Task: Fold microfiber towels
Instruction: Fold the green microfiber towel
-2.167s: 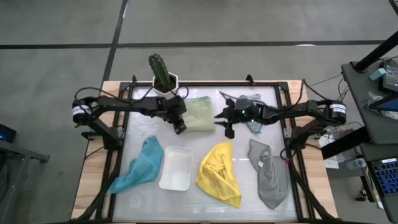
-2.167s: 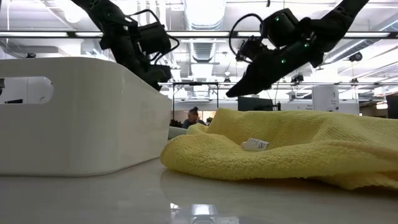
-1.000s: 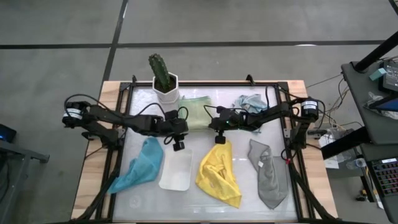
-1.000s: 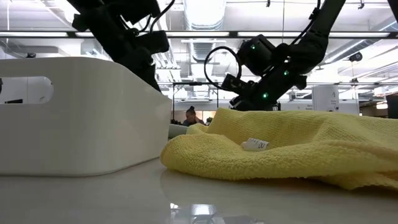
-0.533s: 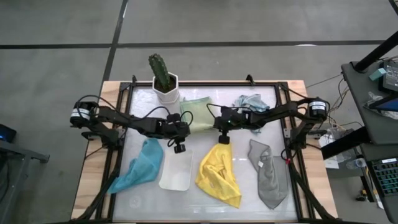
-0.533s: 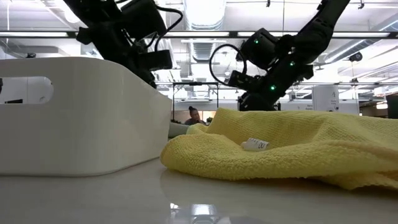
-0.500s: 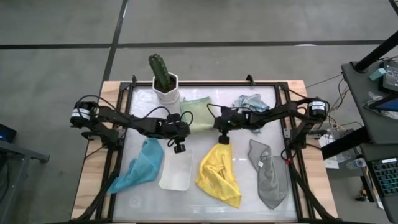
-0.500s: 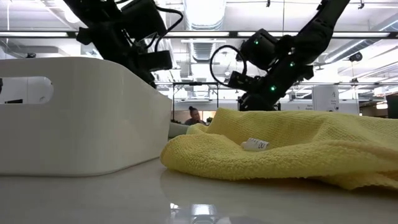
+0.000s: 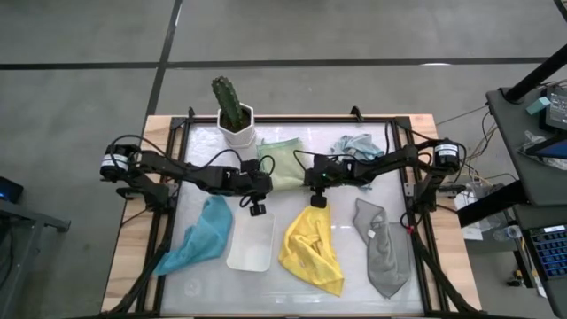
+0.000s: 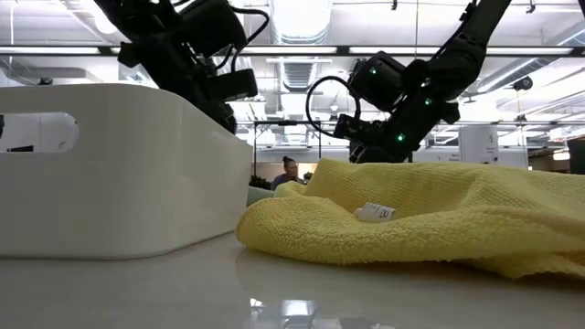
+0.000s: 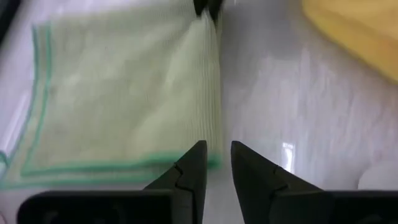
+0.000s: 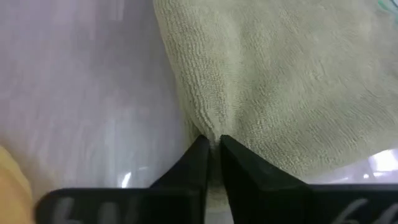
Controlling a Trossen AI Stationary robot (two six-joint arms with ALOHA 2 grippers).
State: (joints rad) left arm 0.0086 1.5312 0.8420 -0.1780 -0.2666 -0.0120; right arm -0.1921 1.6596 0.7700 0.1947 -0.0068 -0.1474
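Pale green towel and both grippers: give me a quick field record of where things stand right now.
pale green towel: flat at the table's far middle, beside the cactus pot
left gripper: at the towel's near corner, fingers narrowly apart, nothing between them
right gripper: nipping a pinch of the towel's edge
yellow towel: crumpled, near middle
teal towel: crumpled, left of the white tray
grey towel: crumpled, near right
light blue towel: bunched, far right

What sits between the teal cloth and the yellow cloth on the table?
The white tray lies between the teal cloth and the yellow cloth, seen in the high view.
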